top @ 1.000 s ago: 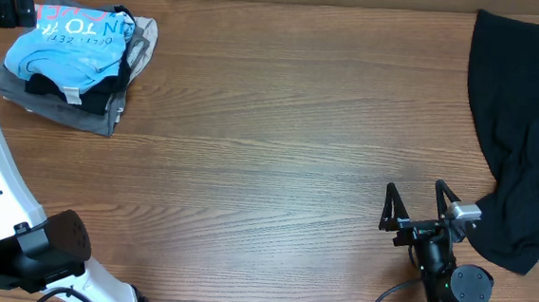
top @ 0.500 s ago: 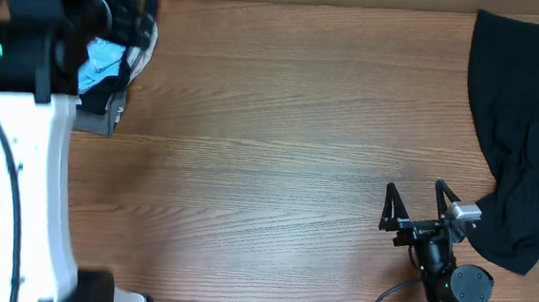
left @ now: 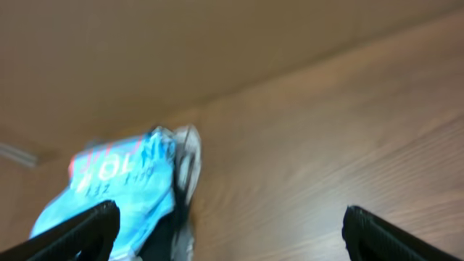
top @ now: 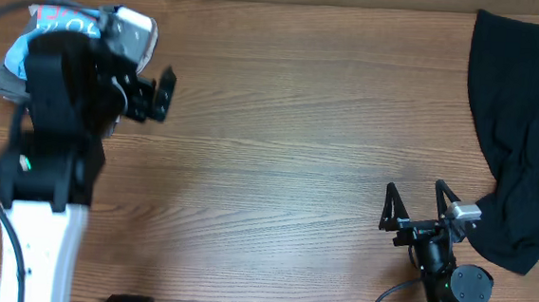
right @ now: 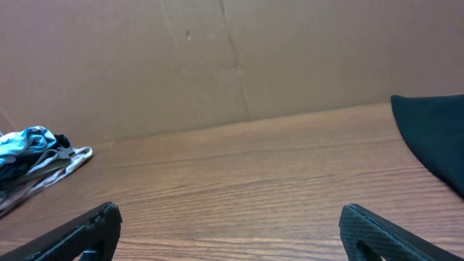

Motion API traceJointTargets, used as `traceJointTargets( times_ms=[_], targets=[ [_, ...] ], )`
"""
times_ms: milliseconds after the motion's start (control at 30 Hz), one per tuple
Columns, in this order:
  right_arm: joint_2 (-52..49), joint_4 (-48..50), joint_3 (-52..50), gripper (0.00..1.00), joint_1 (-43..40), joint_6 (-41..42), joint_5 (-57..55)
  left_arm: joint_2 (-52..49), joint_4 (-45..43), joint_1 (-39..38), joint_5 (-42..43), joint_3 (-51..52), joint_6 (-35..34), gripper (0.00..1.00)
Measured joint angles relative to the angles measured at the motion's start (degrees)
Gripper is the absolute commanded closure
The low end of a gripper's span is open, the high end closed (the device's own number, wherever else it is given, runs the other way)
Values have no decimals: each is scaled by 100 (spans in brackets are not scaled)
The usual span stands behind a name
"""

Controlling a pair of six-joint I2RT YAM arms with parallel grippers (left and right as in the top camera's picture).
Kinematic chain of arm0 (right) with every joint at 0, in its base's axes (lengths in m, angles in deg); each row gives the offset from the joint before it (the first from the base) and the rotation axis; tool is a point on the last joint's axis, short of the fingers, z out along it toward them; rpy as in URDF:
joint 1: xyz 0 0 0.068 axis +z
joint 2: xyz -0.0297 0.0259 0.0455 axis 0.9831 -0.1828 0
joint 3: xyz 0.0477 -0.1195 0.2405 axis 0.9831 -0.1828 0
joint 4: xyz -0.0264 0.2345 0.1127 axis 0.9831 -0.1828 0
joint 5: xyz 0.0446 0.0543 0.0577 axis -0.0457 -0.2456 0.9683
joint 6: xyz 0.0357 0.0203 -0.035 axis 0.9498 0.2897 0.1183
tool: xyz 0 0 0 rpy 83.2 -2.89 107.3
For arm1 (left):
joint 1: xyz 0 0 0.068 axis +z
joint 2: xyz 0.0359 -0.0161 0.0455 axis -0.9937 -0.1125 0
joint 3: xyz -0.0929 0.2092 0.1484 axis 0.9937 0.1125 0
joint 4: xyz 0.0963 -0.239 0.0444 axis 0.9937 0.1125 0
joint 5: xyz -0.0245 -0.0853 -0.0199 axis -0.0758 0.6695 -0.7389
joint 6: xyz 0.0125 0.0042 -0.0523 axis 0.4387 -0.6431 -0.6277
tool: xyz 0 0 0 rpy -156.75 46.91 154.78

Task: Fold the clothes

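Observation:
The light blue T-shirt point(top: 17, 55) with red-and-white lettering lies folded on a small pile at the table's far left, mostly hidden under my left arm. It also shows in the blurred left wrist view point(left: 123, 190) and the right wrist view point(right: 22, 141). My left gripper point(top: 152, 95) is open and empty, just right of the pile and above the table; its wrist view point(left: 228, 232) shows it the same. The black garment point(top: 517, 121) with small white lettering lies crumpled at the far right, also in the right wrist view point(right: 435, 134). My right gripper point(top: 416, 192) is open and empty beside its lower edge, as in its wrist view point(right: 232, 232).
A grey garment point(top: 4, 82) lies at the bottom of the left pile; its edge shows in the left wrist view point(left: 188, 154). A brown cardboard wall point(right: 217, 58) stands along the table's far edge. Bare wood tabletop point(top: 289, 143) lies between the two arms.
My left arm has swung over the left pile, and its open gripper now sits just right of it. The pile looks unmoved. The right arm and the black garment have not moved.

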Motion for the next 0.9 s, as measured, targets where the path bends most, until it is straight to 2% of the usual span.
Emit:
traceJointTargets(
  times_ms=[133,333,533,900],
  targets=[
    [0,-2,0,0,0,0,2,1121,-1725,0,542,1832,2,0],
    [0,-2,0,0,0,-2,0,2710,-3254,0,1088,4242,-2,0],
    [0,0,0,0,0,-2,0,3950,-3683,0,1263,5685,-24,0],
    [0,0,0,0,0,0,0,5418,-3834,282,1342,6756,-361,0]
  ],
)
